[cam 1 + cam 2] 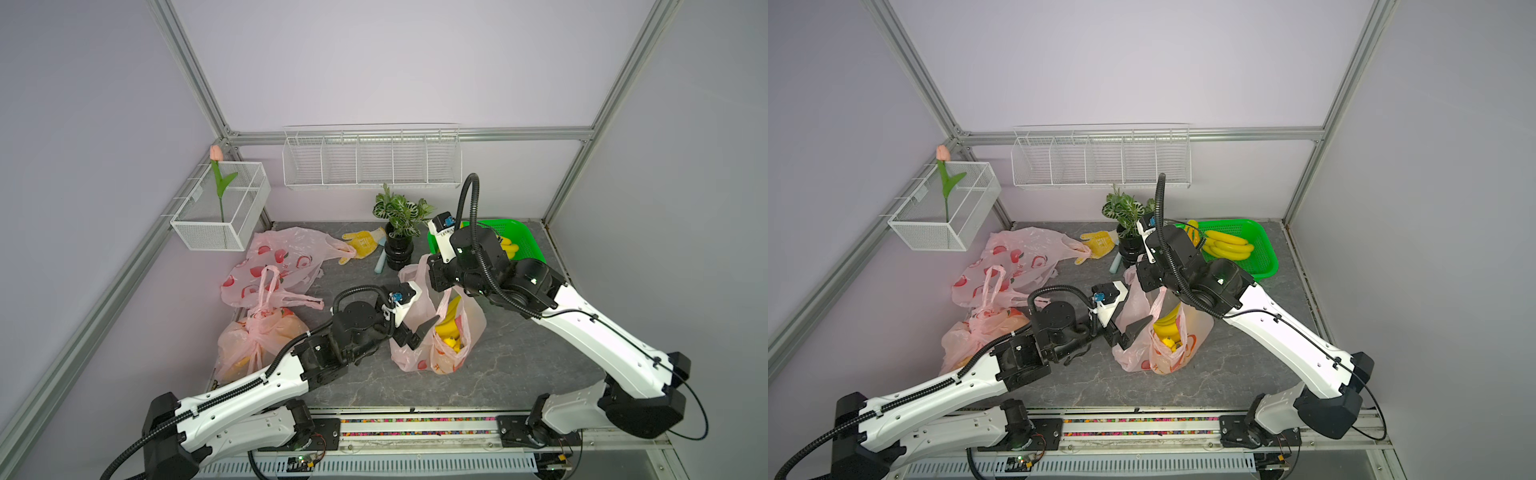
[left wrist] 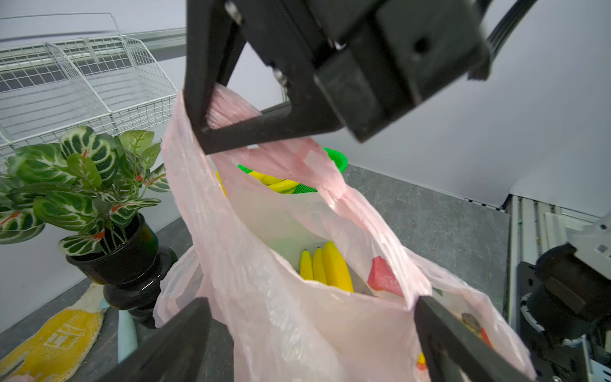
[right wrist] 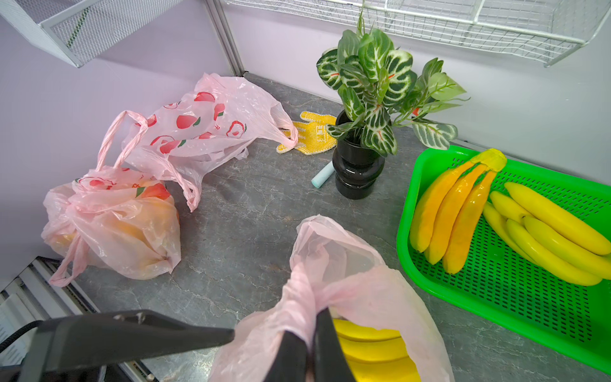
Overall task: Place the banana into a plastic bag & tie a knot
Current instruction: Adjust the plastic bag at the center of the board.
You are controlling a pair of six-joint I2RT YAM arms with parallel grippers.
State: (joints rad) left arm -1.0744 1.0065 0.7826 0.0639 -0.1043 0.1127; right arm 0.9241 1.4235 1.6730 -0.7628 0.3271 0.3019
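A pink plastic bag [image 1: 446, 357] [image 1: 1177, 353] stands mid-table with its mouth open, and a yellow banana bunch [image 1: 451, 328] [image 1: 1166, 326] [image 2: 330, 269] [image 3: 370, 350] lies inside it. My right gripper [image 3: 312, 334] [image 2: 206, 122] is shut on a bunched handle of the bag and holds it up from above. At the bag's near left side, my left gripper [image 1: 419, 332] [image 1: 1133, 333] [image 2: 310, 330] is open. Its fingers [image 2: 185, 330] stand on either side of the bag's near wall without pinching it. One left finger [image 3: 132, 334] also shows in the right wrist view.
A green basket [image 1: 530, 245] [image 1: 1264, 262] [image 3: 496, 297] with more bananas sits back right. A potted plant [image 1: 399, 232] stands just behind the bag, with a yellow glove [image 1: 365, 243] beside it. A tied bag [image 1: 253, 340] and a flat empty bag [image 1: 282, 262] lie left.
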